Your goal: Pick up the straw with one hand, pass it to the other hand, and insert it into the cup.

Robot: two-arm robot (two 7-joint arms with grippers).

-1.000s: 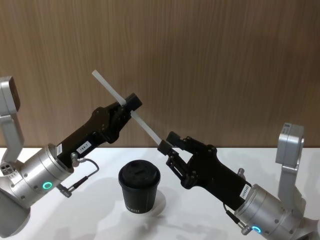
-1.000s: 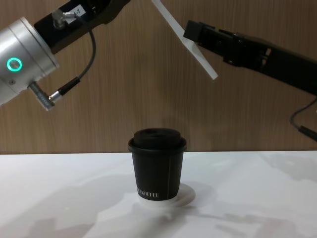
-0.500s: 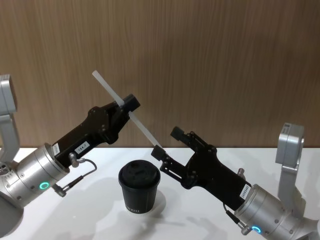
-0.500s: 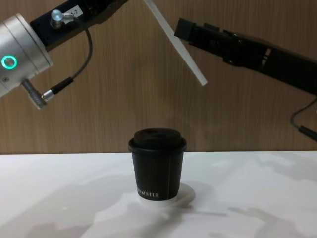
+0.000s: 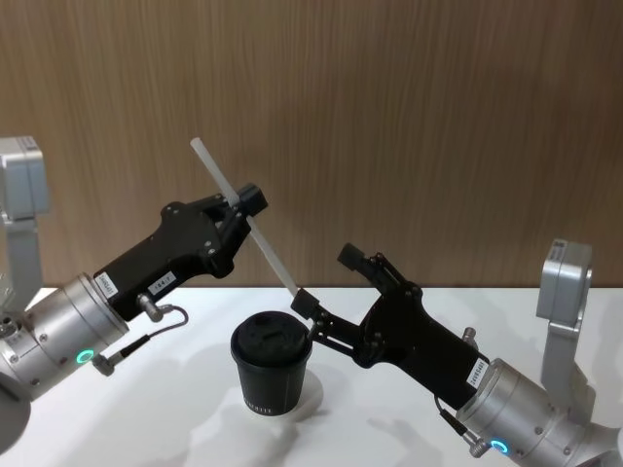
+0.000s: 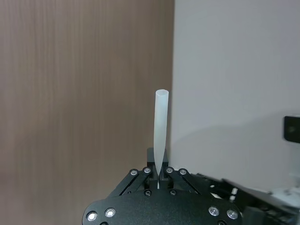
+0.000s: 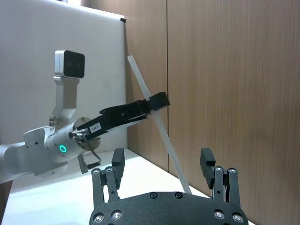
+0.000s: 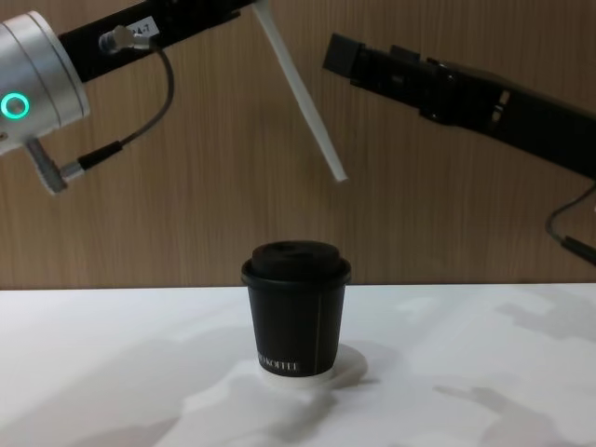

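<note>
Head view, left claw [image 5: 237,206]: black two-finger claw on a silver cylindrical wrist with a glowing green ring, raised above and to the left of the cup; its fingers are closed tight on the straw, gripping it in its upper part.
Straw [image 5: 245,223]: thin straight white plastic straw, tilted, its upper end up and to the left of the claw, its lower end down to the right, above the cup's right rim and clear of the lid.
Right claw [image 5: 326,284]: black two-finger claw on a silver arm reaching in from the lower right; its fingers are spread wide and hold nothing, one fingertip just beside the straw's lower end, the other higher and farther right.
Cup [image 5: 272,363]: small black paper cup with a black domed lid, upright on the white desk [image 5: 175,418], between the two arms.
Chest view, straw [image 8: 303,101]: slants down to the right from the left claw at the top edge; its free end hangs well above the cup [image 8: 295,315] and slightly to its right.
Chest view, cup base: stands on the white desk.
Left wrist view: the straw [image 6: 160,132] rises from between the closed fingers [image 6: 159,171].
Right wrist view: the parted fingers [image 7: 117,165] stand on either side of the straw [image 7: 159,128], not touching it.
</note>
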